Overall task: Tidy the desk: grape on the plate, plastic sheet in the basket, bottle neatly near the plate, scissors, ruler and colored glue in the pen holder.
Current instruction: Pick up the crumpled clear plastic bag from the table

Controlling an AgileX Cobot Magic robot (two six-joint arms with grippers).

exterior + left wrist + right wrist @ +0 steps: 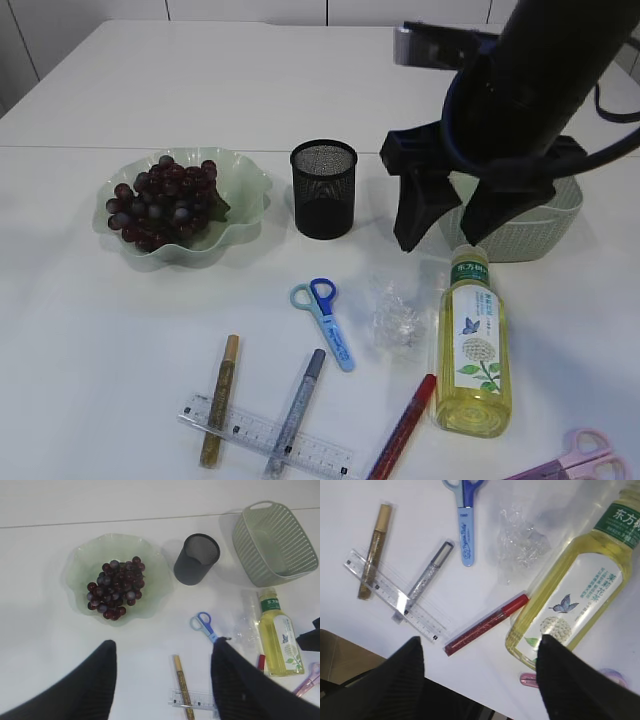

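Nearest the front edge of the white table (90, 380) lies the clear ruler (265, 435), with the gold glue pen (219, 400) and the silver glue pen (297, 410) both lying under it; the red glue pen (402, 428) lies just to the right, its tip close to the base of the bottle (472, 345). In the front right corner a pair of pink scissors (575, 460) is only partly in view. A little farther back the blue scissors (324, 318) lie flat, handles pointing away, and beside them sits the crumpled plastic sheet (397, 315), just left of the bottle, which lies on its side with its green cap toward the basket (545, 225). Above the cap hangs the right gripper (443, 238), its jaws spread wide and holding nothing — the wrist view shows both dark fingers (570, 680) apart over the bottle and red pen. Farther back stand the black mesh pen holder (323, 188) and, to its left, the green wavy plate (240, 175) with the grape bunch (165, 200) already on it. The left gripper (162, 680) appears only in its own wrist view, high over the table, jaws well apart and seemingly empty.
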